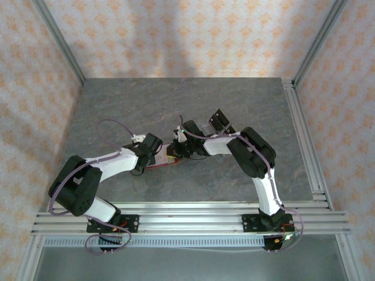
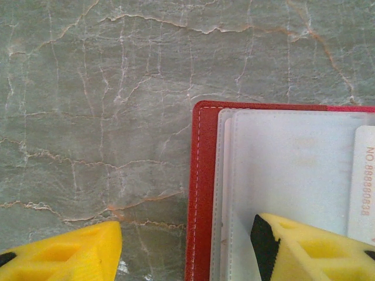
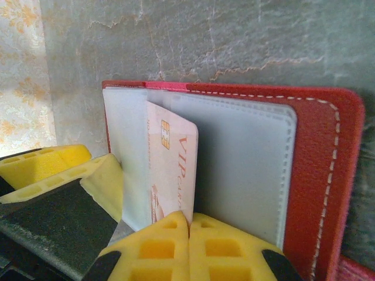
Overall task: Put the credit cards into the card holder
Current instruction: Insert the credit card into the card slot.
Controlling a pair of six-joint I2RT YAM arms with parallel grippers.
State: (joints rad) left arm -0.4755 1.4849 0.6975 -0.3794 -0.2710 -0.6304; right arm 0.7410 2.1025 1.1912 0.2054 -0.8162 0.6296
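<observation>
Lying open on the marble table, the card holder is straddled at one edge by the spread left gripper; a credit card is pinched at its pale pockets by the closed right gripper

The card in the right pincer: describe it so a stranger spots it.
On the grey table lies an open red wallet. Between its clear sleeves stands a card, pinched by the right pincer; it is pinkish, with a gold chip and VIP lettering.
</observation>
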